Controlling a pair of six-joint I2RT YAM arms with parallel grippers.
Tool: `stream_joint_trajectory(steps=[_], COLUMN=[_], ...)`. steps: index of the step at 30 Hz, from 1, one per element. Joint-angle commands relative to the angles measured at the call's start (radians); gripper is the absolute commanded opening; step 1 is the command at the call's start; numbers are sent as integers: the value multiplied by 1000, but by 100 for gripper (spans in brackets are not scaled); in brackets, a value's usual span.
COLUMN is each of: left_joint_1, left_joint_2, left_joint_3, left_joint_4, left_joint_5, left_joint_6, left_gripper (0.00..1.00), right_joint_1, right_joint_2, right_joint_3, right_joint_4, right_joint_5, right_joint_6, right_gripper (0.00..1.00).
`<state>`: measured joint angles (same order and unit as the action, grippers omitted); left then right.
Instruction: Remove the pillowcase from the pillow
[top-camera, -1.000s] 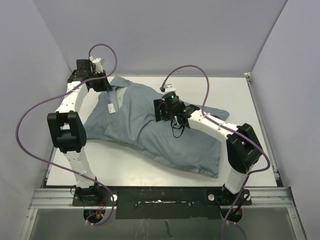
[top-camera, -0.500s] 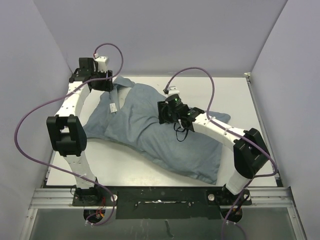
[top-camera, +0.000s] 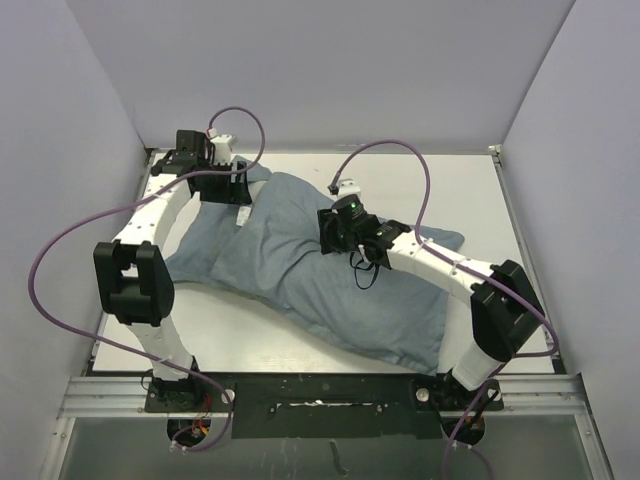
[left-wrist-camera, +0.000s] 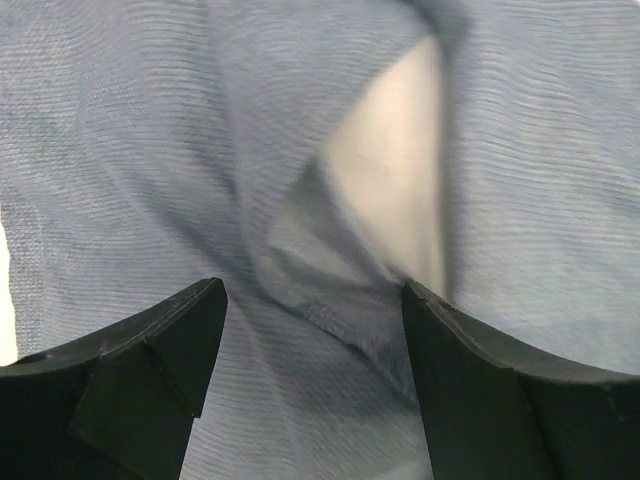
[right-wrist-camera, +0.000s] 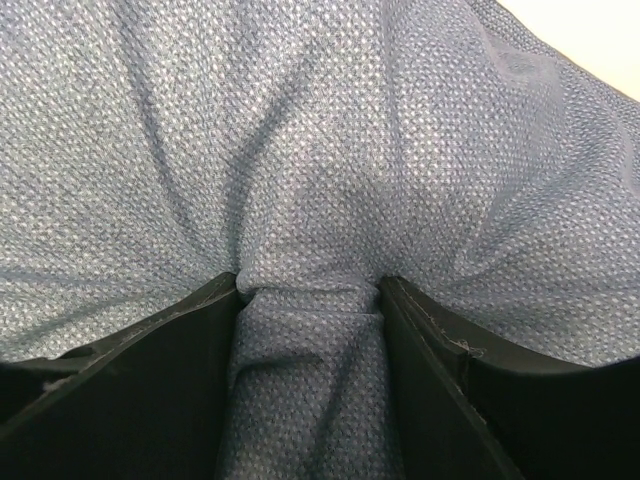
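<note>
The blue-grey pillowcase (top-camera: 300, 275) lies slantwise across the white table (top-camera: 480, 190), bulging over the pillow, which is hidden inside it. My left gripper (top-camera: 238, 192) hovers open over the case's far-left end. In the left wrist view its fingers (left-wrist-camera: 315, 300) stand wide apart above a hemmed fold of the pillowcase (left-wrist-camera: 150, 150). An off-white patch (left-wrist-camera: 390, 170) shows in a gap in the cloth; I cannot tell whether it is pillow or table. My right gripper (top-camera: 333, 232) is at the bulge's middle, shut (right-wrist-camera: 310, 290) on a bunched ridge of pillowcase (right-wrist-camera: 300, 120).
Grey walls close the table in at the back and both sides. Purple cables (top-camera: 60, 250) loop from both arms, the right one arching over the case's far side. A small white label (top-camera: 243, 214) sits on the cloth near the left gripper.
My left gripper has opened, let go of the case's far-left edge and moved right over the cloth. The right jaws have narrowed onto a fold of fabric.
</note>
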<state>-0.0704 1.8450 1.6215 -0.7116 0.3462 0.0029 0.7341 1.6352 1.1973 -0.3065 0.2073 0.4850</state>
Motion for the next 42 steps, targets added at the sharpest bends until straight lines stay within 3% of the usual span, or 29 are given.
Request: stream_joint_trajectory(steps=[1,3,6,9,12,14,17,19,22,25,29,32,36,42], left_joint_1=[-39,-39,-31,-1,43,46,43,43,39,36,28,29,15,0], left_joint_2=[-106,-109,-126,-102,-13,23,62,89,113,124,120,129,156,131], left_joint_3=[-35,-63,-126,-129,-9,36,85,130,158,157,116,113,136,283], left_joint_4=[6,-3,29,39,-57,-64,-72,-135,-186,-223,-201,-184,-183,-84], left_joint_5=[-31,-80,-182,-231,-211,-242,-249,-187,-114,-56,-94,-121,-105,-60], left_joint_6=[-4,30,97,148,137,143,142,127,105,106,146,164,158,28], left_gripper=[67,55,25,21,20,24,60,73,79,77,53,25,2,0], right_joint_1=[18,19,18,18,18,19,20,20,23,34,66,94,112,127], right_joint_2=[-20,-28,-37,-43,-52,-72,-129,-164,-203,-228,-265,-299,-369,-457], right_joint_3=[-30,-34,-33,-24,-8,-4,-10,-22,-39,-57,-80,-91,-143,-253], right_joint_4=[-83,-87,-88,-88,-97,-102,-118,-131,-150,-172,-209,-257,-309,-359], right_joint_5=[-2,5,7,1,-19,-32,-43,-46,-46,-46,-22,-17,-36,-63], right_joint_6=[17,16,12,7,-9,-23,-42,-52,-55,-59,-74,-85,-69,-21], right_gripper=[55,53,51,51,51,52,54,55,56,58,59,59,59,59])
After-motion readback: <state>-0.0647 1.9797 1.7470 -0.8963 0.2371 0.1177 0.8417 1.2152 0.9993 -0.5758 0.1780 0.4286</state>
